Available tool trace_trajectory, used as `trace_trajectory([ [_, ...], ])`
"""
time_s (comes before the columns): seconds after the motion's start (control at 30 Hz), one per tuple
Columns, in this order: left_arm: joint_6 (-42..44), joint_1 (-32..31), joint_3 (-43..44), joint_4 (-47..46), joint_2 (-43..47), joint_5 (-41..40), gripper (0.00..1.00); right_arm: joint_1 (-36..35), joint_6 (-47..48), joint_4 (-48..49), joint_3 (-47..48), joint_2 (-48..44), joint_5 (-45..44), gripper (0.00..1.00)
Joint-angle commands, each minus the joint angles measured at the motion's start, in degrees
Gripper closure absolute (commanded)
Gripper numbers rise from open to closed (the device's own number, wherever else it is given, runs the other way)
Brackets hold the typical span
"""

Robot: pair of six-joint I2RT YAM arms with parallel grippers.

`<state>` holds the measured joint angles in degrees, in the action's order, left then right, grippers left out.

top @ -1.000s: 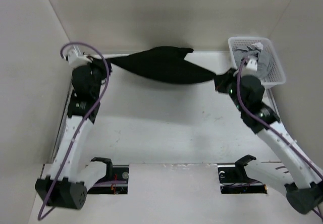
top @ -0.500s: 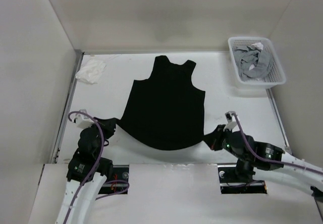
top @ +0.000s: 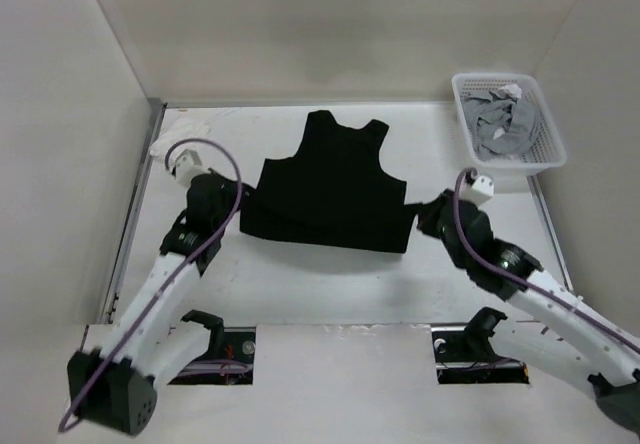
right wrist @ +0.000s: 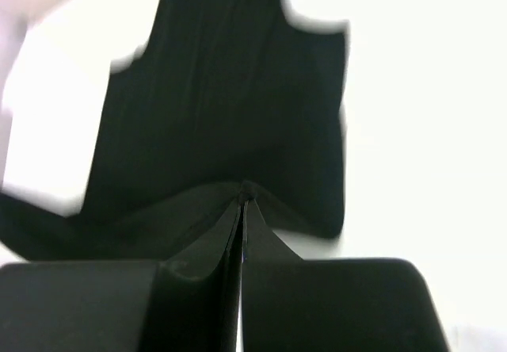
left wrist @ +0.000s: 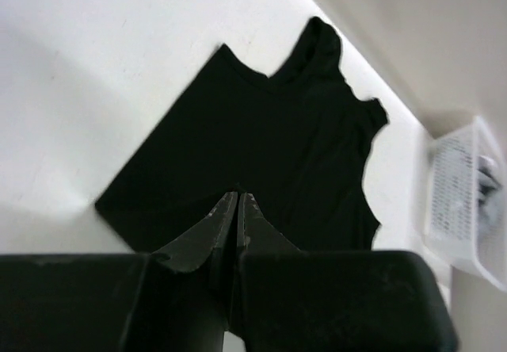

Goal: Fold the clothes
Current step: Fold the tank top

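The clothes (top: 330, 179), a plain black shirt, lie flat in the middle of the table with the neck toward the far wall. The lower part is doubled over, so the shirt looks short and wide. My left gripper (top: 243, 207) is at its left edge, jaws shut, with its tips (left wrist: 238, 195) on the black fabric (left wrist: 277, 122). At the right edge my right gripper (top: 417, 214) is also shut. In the right wrist view the cloth (right wrist: 230, 90) rises in a small tent to that gripper's tips (right wrist: 243, 197).
A white basket (top: 503, 171) with grey garments (top: 500, 124) stands at the back right, also seen in the left wrist view (left wrist: 463, 201). A small white rumpled cloth (top: 166, 148) lies at the back left, beside the left arm. Walls close in three sides.
Both grippers moved from the near table edge toward the far side, carrying the shirt's bottom hem up over its body. The shirt now lies shorter.
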<state>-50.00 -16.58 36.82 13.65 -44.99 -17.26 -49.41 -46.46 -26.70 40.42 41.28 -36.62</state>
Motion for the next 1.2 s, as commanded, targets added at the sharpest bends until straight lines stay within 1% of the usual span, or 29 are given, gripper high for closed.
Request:
trace_trajectory([
  [0.0,3.14,1.06,9.12,-18.72,-12.7,-3.39,1.0,15.81,10.42,19.02,5.26,9.04,14.94,1.0],
  [0.07,3.94,2.2,14.48,-21.89,-20.35,-3.31,1.0,23.22,10.33,23.24,8.34,14.94,20.68,1.0],
  [0.1,4.64,2.73,18.77,-23.22,-25.88,-3.31,1.0,26.05,10.33,25.88,9.83,18.11,22.37,1.0],
  [0.13,4.91,2.91,21.34,-23.84,-29.5,-3.14,1.0,28.16,10.42,27.73,11.59,21.36,24.04,1.0],
  [0.27,6.4,4.05,36.27,-24.46,-47.42,-0.94,1.0,35.29,10.16,30.3,21.77,36.2,29.58,1.0],
  [0.37,6.14,4.76,47.17,-23.24,-60.08,-0.15,0.98,38.46,9.98,30.65,31.52,48.5,32.57,1.0],
  [0.47,4.57,5.81,57.72,-20.69,-70.64,0.2,0.92,40.66,9.19,30.04,42.07,60.11,33.19,1.0],
  [0.5,3.95,6.16,60.36,-20.33,-73.02,0.47,0.9,41.19,8.84,29.52,46.11,63.98,33.37,1.0],
  [0.53,3.51,6.43,62.3,-20.42,-74.7,0.47,0.86,41.45,8.67,28.73,49.8,67.41,33.54,0.98],
  [0.57,3.42,6.52,63.71,-20.68,-75.76,0.73,0.78,41.63,8.4,28.02,52.8,70.4,33.46,0.92],
  [0.6,3.59,6.69,64.25,-20.85,-76.12,1.25,0.69,41.54,8.14,27.32,54.13,71.74,33.28,0.83],
  [0.63,3.68,7.04,63.73,-20.68,-75.6,2.13,0.64,41.37,8.14,26.36,54.75,72.53,33.19,0.69],
  [0.67,3.94,7.22,61.64,-20.85,-73.94,3.1,0.61,41.37,8.57,25.56,53.63,72.02,32.67,0.59],
  [0.73,4.9,7.31,54.54,-21.64,-68.51,3.02,0.6,40.93,8.66,26.17,49.69,69.66,31.44,0.56],
  [0.83,4.12,6.78,36.99,-26.46,-57.52,1.18,0.62,39.7,8.32,28.62,40.12,63.42,30.03,0.54],
  [0.9,2.55,5.64,25.03,-29.98,-51.02,0.47,0.64,38.21,7.79,31.17,32.65,58.15,29.68,0.59],
  [0.93,1.23,5.03,19.57,-30.95,-48.55,0.12,0.64,37.16,7.52,32.75,28.7,55.43,29.68,0.66],
  [1.0,0.25,4.58,12.43,-31.75,-45.37,0.55,0.63,35.14,7.09,35.21,21.84,50.07,29.24,0.88],
  [1.03,0.08,4.84,9.44,-31.58,-43.97,1.43,0.63,34.08,6.47,35.83,18.93,47.43,28.89,0.96],
  [1.07,-0.1,5.02,6.72,-31.93,-42.82,3.0,0.62,32.94,6.38,36.45,16.03,44.88,28.8,1.0],
  [1.17,-1.33,6.25,1.25,-33.94,-41.14,10.99,0.6,30.3,6.46,37.51,8.99,38.46,28.36,0.99],
])
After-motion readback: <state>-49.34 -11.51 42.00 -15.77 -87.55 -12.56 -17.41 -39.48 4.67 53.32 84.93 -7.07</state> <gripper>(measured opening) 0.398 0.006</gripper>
